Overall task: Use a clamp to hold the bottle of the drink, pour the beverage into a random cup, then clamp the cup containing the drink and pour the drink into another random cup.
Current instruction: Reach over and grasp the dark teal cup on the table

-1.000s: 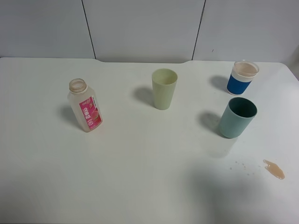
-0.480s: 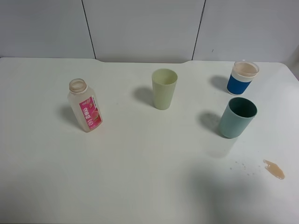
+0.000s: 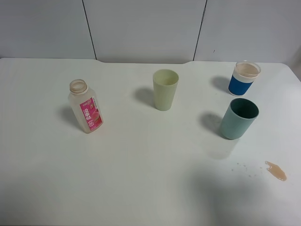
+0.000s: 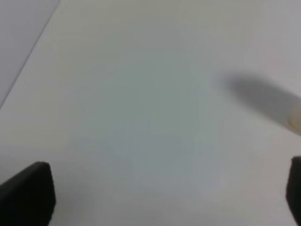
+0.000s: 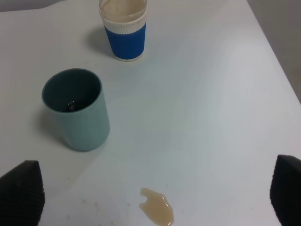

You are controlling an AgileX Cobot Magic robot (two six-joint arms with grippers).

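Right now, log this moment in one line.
left gripper: open | right gripper: open | bottle: upright, uncapped | blue cup: holds drink | spill: present

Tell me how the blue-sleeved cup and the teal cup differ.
The blue-sleeved cup is filled nearly to the brim with pale drink; the teal cup looks almost empty. The blue-sleeved cup has a white rim over a ribbed blue band; the teal cup is one plain colour. Both stand upright, apart.

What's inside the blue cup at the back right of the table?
Pale beige drink fills the blue cup close to its rim. The cloudy drink covers the bottom, so anything beneath it cannot be seen.
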